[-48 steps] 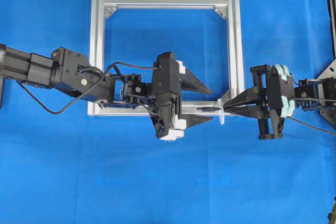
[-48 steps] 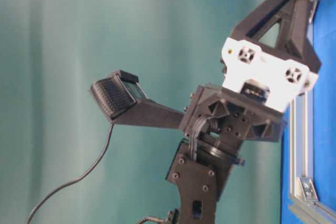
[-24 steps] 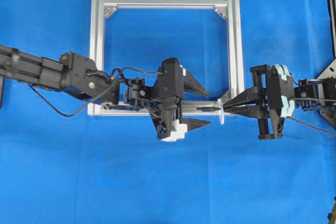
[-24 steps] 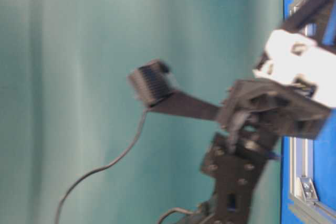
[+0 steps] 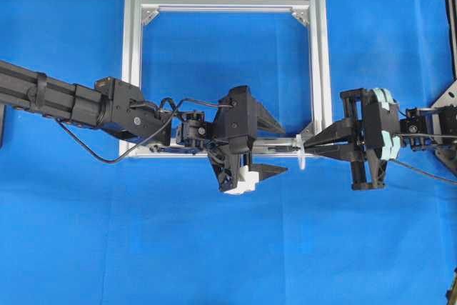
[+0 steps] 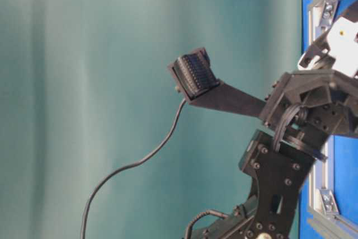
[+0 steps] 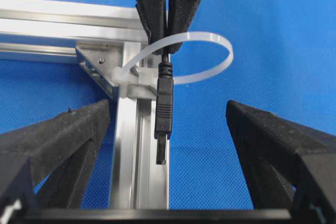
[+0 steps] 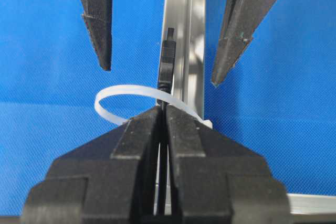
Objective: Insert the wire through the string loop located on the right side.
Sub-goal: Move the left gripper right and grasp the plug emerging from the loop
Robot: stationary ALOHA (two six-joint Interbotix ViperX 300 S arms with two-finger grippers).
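Black, limp wire (image 7: 163,124), plug poked through whitish string loop (image 7: 210,39); pinched by right gripper (image 8: 161,113); left gripper (image 7: 165,129) wide, empty; best taken at stiff plug.

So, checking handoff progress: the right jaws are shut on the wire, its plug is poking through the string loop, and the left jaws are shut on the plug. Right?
Not quite. In the left wrist view the left gripper stands open, either side of the plug without touching it. The right gripper does pinch the wire through the string loop.

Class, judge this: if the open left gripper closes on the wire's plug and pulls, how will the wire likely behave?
The plug looks rigid and should grip firmly. The thin wire behind it, pinched by the right gripper, probably bends easily. The string loop looks springy and may flex if tugged.
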